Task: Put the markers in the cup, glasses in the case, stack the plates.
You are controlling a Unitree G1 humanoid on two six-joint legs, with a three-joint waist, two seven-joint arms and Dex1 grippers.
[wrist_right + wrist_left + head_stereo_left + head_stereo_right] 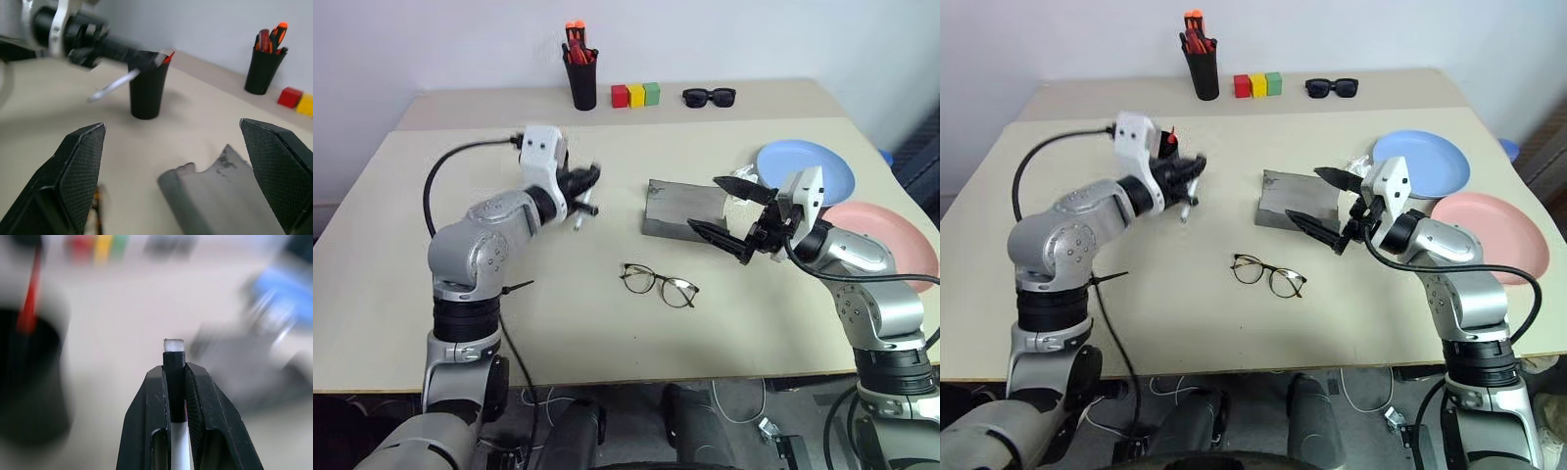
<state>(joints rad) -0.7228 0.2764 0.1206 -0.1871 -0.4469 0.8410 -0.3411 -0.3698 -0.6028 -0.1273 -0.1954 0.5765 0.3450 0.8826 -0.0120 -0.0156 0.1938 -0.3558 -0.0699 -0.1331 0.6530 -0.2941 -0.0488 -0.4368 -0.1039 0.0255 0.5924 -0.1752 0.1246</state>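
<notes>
My left gripper [174, 367] is shut on the white marker [181, 445], whose black cap sticks out past the fingertips. It hangs above the table just beside the black cup [146, 90]. A red-tipped marker [168, 58] stands inside that cup. The wire-rimmed glasses [659, 284] lie folded at mid-table. The grey case [680, 208] lies behind them. My right gripper [703, 203] is open above the case's right end, holding nothing. The blue plate [808, 166] and the pink plate [891, 235] lie side by side at the right.
At the table's far edge stand a tall black pen holder [580, 76] with orange-red pens, three coloured blocks [635, 95] and black sunglasses [709, 96]. A black cable [435, 186] loops from my left wrist.
</notes>
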